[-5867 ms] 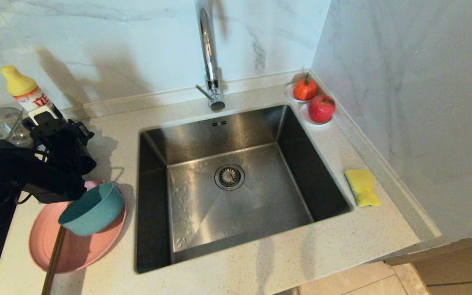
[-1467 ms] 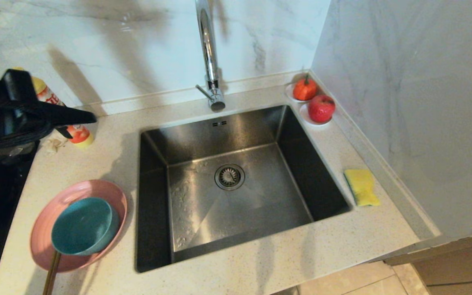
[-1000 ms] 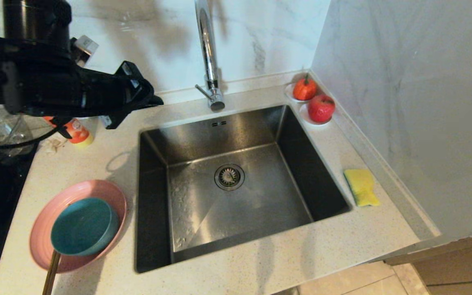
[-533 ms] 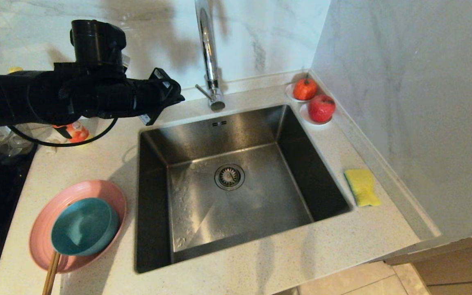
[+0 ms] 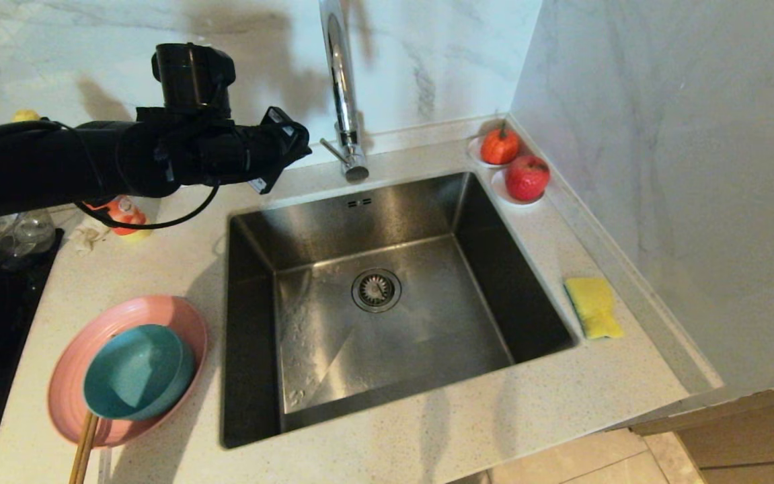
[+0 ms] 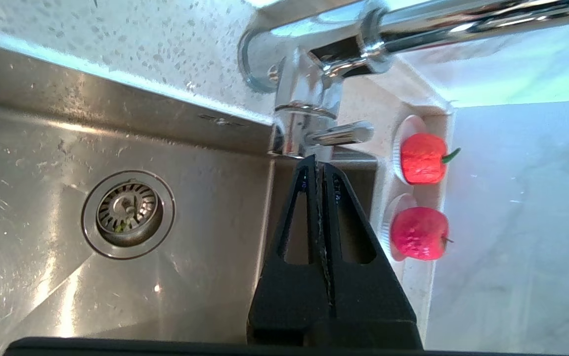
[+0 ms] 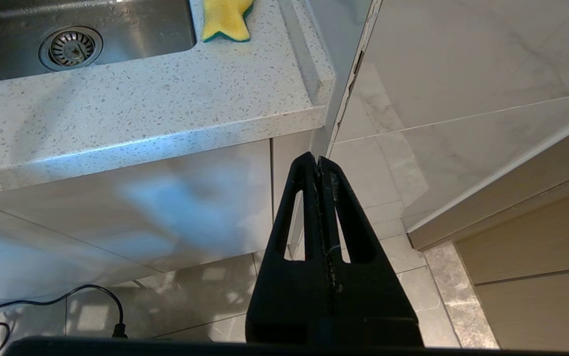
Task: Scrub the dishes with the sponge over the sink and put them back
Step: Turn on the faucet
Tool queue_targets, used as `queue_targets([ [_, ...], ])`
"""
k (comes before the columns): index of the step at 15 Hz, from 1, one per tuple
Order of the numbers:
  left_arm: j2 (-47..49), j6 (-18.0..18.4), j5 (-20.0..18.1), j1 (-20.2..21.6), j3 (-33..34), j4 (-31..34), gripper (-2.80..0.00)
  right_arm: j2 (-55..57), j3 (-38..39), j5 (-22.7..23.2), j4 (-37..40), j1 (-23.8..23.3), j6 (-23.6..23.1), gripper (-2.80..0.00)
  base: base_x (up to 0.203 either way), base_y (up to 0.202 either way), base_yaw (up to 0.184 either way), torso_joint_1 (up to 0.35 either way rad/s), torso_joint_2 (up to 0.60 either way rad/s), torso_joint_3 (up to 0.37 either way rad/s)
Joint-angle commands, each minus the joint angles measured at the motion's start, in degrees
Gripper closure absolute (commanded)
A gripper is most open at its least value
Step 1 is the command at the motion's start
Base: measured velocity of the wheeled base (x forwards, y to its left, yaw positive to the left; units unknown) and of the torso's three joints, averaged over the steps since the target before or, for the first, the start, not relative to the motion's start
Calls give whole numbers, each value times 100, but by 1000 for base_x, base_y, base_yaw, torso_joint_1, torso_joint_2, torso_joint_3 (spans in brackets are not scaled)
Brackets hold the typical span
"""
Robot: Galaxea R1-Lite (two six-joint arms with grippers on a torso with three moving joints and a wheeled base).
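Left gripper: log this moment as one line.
left gripper: shut, empty, beside faucet lever | bowl: on plate | sponge: on counter | right gripper: shut, parked

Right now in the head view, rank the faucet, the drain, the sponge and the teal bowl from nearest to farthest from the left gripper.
From the left gripper, shut, at the sink's back-left:
1. Faucet, just beside it.
2. Drain, in the sink floor.
3. Teal bowl, on the pink plate, front left counter.
4. Sponge, right counter, farthest.

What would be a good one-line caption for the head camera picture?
Closed left gripper reaches toward the faucet handle above the sink; bowl on plate, sponge waiting.
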Motion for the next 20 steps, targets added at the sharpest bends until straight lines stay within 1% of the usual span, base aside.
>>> queue_targets([
  [1, 174, -29, -14, -1, -38, -202, 0, -1, 0, 0, 3, 0, 0, 0, 0, 0, 0, 0, 0, 0],
  [3, 265, -35, 1, -2, -32, -753, 0, -1, 0, 0, 3, 0, 0, 0, 0, 0, 0, 0, 0, 0],
  [4, 328, -29, 17, -1, -38, -925, 0, -1, 0, 0, -6, 0, 0, 0, 0, 0, 0, 0, 0, 0],
  [7, 437, 16, 28, 34, -39, -1014, 0, -1, 0, 0, 2, 0, 0, 0, 0, 0, 0, 0, 0, 0],
  [11, 531, 51, -6, 34, -39, -1526, 0, -1, 0, 0, 2, 0, 0, 0, 0, 0, 0, 0, 0, 0],
  [13, 595, 95, -25, 43, -56, -1568, 0, -1, 0, 0, -6, 0, 0, 0, 0, 0, 0, 0, 0, 0],
  [17, 688, 110, -95, 43, -56, -1979, 0, -1, 0, 0, -6, 0, 0, 0, 0, 0, 0, 0, 0, 0],
  [20, 692, 130, -204, 43, -56, -2050, 0, -1, 0, 0, -6, 0, 0, 0, 0, 0, 0, 0, 0, 0],
])
